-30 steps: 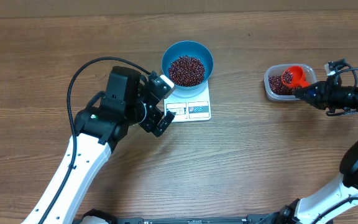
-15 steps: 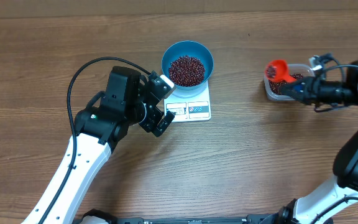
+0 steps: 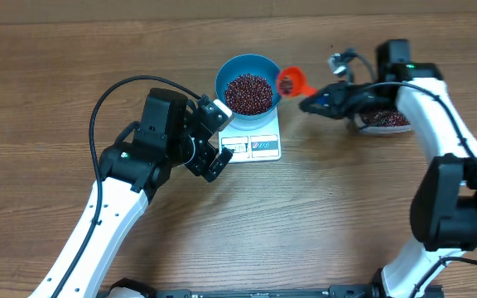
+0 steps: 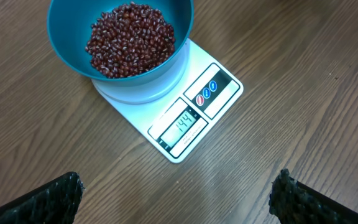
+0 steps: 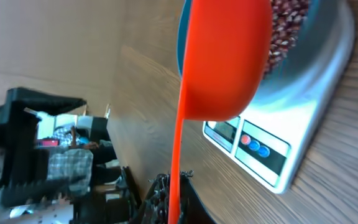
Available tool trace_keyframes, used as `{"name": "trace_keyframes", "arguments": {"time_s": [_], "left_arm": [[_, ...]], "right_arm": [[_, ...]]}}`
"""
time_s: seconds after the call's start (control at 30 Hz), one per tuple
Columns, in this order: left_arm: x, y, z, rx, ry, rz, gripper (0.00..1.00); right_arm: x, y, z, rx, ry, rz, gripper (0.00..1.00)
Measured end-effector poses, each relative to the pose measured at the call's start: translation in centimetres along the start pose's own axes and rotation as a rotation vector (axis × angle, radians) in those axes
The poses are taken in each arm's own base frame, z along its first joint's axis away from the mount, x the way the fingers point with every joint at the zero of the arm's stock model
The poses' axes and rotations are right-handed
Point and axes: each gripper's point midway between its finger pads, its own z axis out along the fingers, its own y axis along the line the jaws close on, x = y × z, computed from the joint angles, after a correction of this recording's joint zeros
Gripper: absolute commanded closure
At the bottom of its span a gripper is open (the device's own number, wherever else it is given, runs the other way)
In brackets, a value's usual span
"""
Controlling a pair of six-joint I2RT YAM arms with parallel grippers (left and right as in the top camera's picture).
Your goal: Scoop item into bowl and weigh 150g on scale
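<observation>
Right tool (image 3: 311, 103) clamped on scoop (image 3: 286, 81), at 3 o'clock of bowl (image 3: 249, 58). Scale (image 3: 255, 146) shows 144, so I tip gently and trickle a few beans (image 3: 248, 92). Left tool (image 3: 218, 139) spread wide.

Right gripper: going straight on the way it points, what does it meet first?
Probably the bowl: the scoop held in the right gripper leads, right at its rim. Depth unclear.

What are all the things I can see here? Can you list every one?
bowl: one, blue, on the scale
beans: many, dark red-brown, piled in the bowl; more in the tub
scale: one, white, under the bowl
scoop: one, orange-red, beside the bowl's rim
tub: one, clear, partly under the right arm
table: one, brown wood, under everything
left tool: one, black, open, beside the scale
right tool: one, black, shut on the scoop's handle
</observation>
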Motion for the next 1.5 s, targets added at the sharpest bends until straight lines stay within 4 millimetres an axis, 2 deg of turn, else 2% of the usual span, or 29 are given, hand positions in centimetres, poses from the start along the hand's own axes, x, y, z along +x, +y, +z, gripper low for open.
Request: {"name": "trace_keyframes", "arguments": {"time_s": [0.07, 0.33, 0.57, 0.83, 1.13, 1.5], "left_arm": [[0.0, 0.0, 0.0, 0.0, 0.0, 0.0, 0.0], [0.0, 0.0, 0.0, 0.0, 0.0, 0.0, 0.0], [0.0, 0.0, 0.0, 0.0, 0.0, 0.0, 0.0], [0.0, 0.0, 0.0, 0.0, 0.0, 0.0, 0.0], [0.0, 0.0, 0.0, 0.0, 0.0, 0.0, 0.0], [0.0, 0.0, 0.0, 0.0, 0.0, 0.0, 0.0]], "right_arm": [[-0.2, 0.7, 1.8, 0.021, 0.025, 0.011, 0.96], [-1.6, 2.8, 5.5, 0.184, 0.061, -0.031, 0.96], [-1.4, 2.2, 8.0, 0.401, 0.077, -0.09, 0.96], [-2.2, 0.5, 8.1, 0.579, 0.037, -0.13, 0.96], [-2.7, -0.6, 7.5, 0.683, 0.02, -0.16, 0.96], [-2.7, 0.1, 8.6, 0.825, 0.035, -0.304, 0.96]]}}
